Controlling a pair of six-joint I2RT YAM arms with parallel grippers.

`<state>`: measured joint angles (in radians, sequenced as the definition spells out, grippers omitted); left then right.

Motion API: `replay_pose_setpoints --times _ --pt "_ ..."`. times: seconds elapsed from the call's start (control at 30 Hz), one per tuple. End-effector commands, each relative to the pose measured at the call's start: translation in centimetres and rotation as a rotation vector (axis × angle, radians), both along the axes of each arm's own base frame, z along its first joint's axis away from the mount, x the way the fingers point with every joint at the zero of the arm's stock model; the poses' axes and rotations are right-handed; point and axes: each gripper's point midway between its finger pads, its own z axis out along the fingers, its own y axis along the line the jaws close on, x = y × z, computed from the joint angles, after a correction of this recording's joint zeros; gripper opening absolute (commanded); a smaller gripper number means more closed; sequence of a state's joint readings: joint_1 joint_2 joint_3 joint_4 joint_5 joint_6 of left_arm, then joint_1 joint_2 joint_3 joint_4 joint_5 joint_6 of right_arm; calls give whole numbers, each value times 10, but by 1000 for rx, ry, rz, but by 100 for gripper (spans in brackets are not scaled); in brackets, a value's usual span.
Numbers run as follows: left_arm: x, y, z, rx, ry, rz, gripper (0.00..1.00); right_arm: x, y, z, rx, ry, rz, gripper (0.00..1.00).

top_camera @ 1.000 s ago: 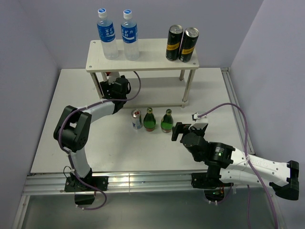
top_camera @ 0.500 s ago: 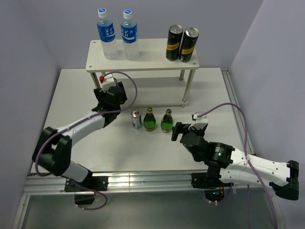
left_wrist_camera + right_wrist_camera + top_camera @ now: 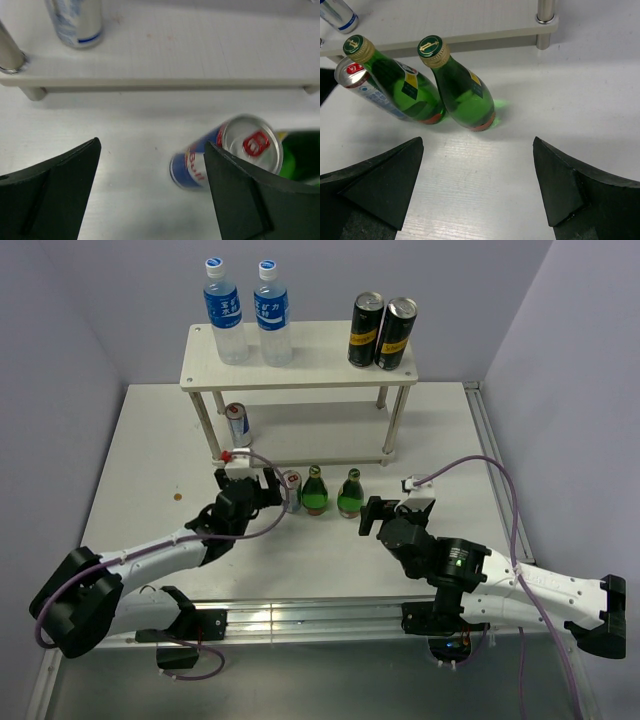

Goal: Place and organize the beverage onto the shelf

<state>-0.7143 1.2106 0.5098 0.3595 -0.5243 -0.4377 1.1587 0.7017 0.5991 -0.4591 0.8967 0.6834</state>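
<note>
The shelf [image 3: 310, 350] stands at the back, with two water bottles [image 3: 245, 315] and two black-and-gold cans [image 3: 382, 332] on its top board. A blue-and-silver can [image 3: 237, 423] stands on the lower board [image 3: 165, 60]; it also shows in the left wrist view [image 3: 75, 22]. On the table stand a second such can [image 3: 290, 490] and two green bottles [image 3: 314, 490] [image 3: 349, 494]. My left gripper [image 3: 268, 488] is open and empty, with that can [image 3: 225, 157] just past its right finger. My right gripper [image 3: 385, 512] is open and empty, in front of the right green bottle [image 3: 462, 92].
A shelf leg [image 3: 545, 20] stands beyond the bottles in the right wrist view. A small brown spot [image 3: 177, 496] marks the table at the left. Grey walls close in the table at the back and both sides.
My left gripper has drawn back from under the shelf toward the can on the table, leaving a can standing on the lower board. The right arm has not moved.
</note>
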Motion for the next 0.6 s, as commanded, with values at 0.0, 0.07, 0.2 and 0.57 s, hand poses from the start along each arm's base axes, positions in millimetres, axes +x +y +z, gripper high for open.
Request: replay_pose_setpoints --times 0.0,0.07,0.2,0.57 --pt "-17 -37 18 -120 -79 -179 91 1 -2 3 21 -12 -21 97" --pt "-19 -41 13 -115 -79 -193 91 1 -1 3 28 -13 -18 97" --pt "-19 -45 10 -104 -72 -184 90 1 -1 3 22 -8 -23 97" --pt "-34 -42 24 -138 -120 -200 90 1 1 3 20 -10 -13 97"
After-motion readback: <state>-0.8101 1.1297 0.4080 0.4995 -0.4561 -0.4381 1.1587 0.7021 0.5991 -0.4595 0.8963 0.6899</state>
